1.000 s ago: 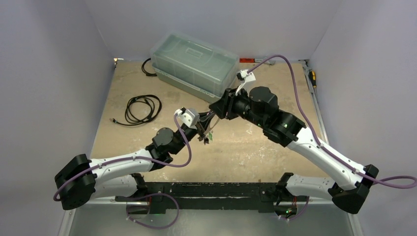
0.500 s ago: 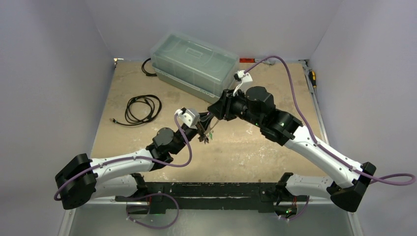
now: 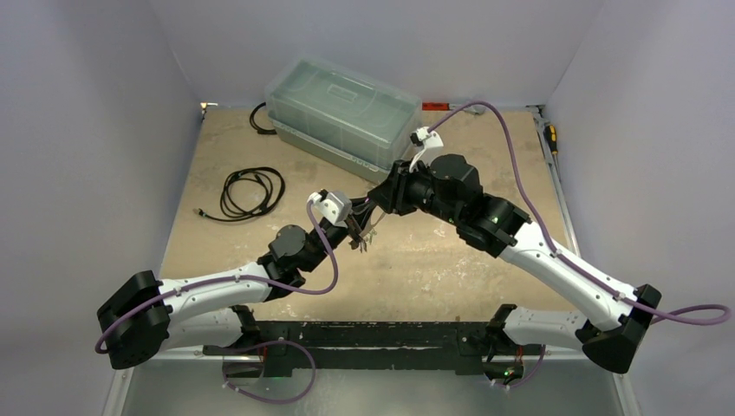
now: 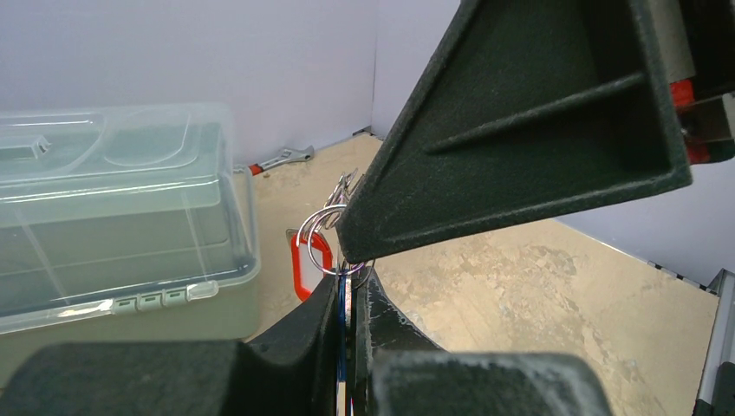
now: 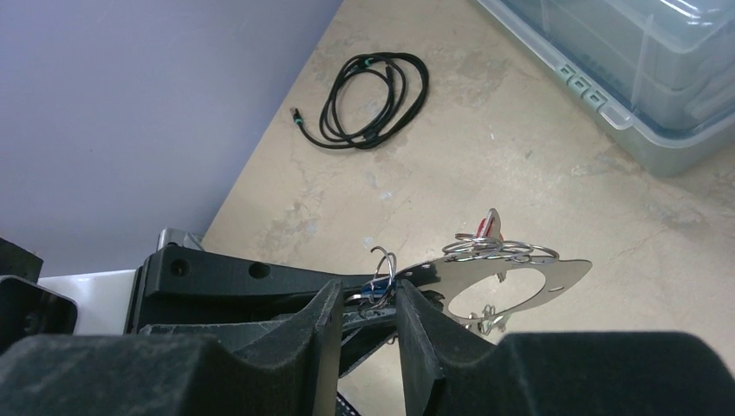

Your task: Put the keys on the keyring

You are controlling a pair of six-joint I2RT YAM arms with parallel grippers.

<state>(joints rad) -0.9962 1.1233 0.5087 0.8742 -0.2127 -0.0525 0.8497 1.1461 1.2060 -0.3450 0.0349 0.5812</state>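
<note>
The keyring (image 5: 520, 276), a flat grey metal disc with a wide hole, is held upright in the air. Several wire split rings (image 5: 498, 250) sit on its far rim, with a red tag (image 4: 310, 264) hanging there. My left gripper (image 4: 351, 282) is shut on the disc's edge, with a blue strip pinched beside it. My right gripper (image 5: 368, 288) stands with its jaws narrow around a blue-tagged key (image 5: 381, 286) and its wire ring at the disc's near rim. In the top view the grippers (image 3: 357, 232) (image 3: 374, 206) meet mid-table, and keys (image 3: 360, 245) dangle below.
A clear lidded plastic box (image 3: 342, 108) stands at the back centre, close behind the right wrist. A coiled black cable (image 3: 251, 192) lies at the left. A tool with a yellow handle (image 3: 550, 139) lies along the right edge. Grey walls close in on three sides.
My right arm has shifted a little to the left, closer to my left gripper. My left arm, the disc and the keys have barely moved.
</note>
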